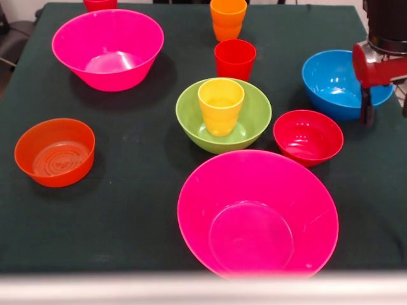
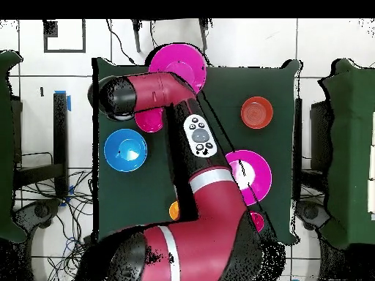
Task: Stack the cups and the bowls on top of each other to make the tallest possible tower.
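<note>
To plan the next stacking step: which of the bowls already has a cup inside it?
The lime-green bowl at the table's middle: the yellow cup stands upright in it. All other bowls are empty.

Yellow cup (image 1: 220, 105), lime-green bowl (image 1: 253, 125), dark green tablecloth (image 1: 127, 190)
</note>
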